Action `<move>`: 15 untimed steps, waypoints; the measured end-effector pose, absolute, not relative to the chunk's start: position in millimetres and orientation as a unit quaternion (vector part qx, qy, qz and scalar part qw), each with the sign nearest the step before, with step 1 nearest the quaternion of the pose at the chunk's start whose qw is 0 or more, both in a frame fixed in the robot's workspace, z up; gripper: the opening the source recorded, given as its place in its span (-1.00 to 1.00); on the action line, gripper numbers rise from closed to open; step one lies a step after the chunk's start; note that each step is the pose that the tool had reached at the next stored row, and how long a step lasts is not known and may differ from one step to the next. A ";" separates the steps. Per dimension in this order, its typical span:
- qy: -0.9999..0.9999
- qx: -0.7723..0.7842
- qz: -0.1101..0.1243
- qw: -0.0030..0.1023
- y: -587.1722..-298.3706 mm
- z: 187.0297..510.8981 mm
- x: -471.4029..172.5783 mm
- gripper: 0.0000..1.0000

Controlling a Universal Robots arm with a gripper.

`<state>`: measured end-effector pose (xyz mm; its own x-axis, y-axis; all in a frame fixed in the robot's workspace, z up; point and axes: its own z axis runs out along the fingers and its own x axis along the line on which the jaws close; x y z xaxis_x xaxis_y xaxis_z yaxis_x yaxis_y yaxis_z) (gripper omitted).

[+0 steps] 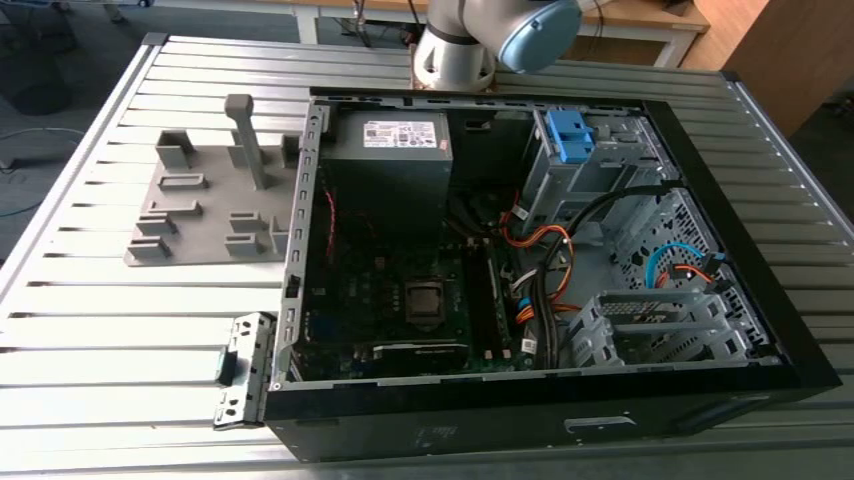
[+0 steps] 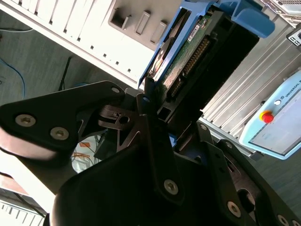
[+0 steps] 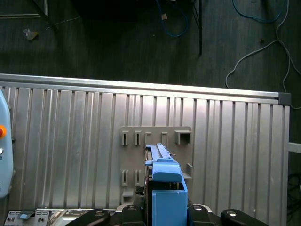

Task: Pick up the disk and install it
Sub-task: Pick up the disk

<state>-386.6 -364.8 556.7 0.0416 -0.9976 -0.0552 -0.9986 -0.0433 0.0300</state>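
**Status at this moment**

1. Gripper state: in the second wrist view the gripper [image 2: 162,106] is closed on the disk [image 2: 188,52]. Its fingers clamp the two flat sides of the disk at one end. The blue frame and the connector edge of the disk point away from the gripper.

2. Disk position: in the first wrist view the disk is lined up over the grey fixture [image 3: 134,160], which rests on the slatted surface [image 3: 56,141]. The disk appears to be off the fixture and carried in the air. No part of it is seen touching the surface.

3. Target: in the exterior view the computer case [image 1: 467,430] lies open on its side. The drive cage [image 1: 587,170] inside it holds a blue bracket [image 1: 567,135].

4. Progress: the pick-up step is judged complete. The install step is not yet done, because the disk is outside the case, in the gripper.
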 end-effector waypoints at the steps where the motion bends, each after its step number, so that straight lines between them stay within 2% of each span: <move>1: 0.692 -0.722 0.030 0.008 -365.2 556.7 -386.6 -0.27; 15: 0.692 -0.722 0.030 0.008 -371.2 556.6 -386.6 -0.27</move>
<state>-386.6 -371.2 556.6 0.0416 -0.9976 -0.0548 -0.9986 -0.0433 0.0299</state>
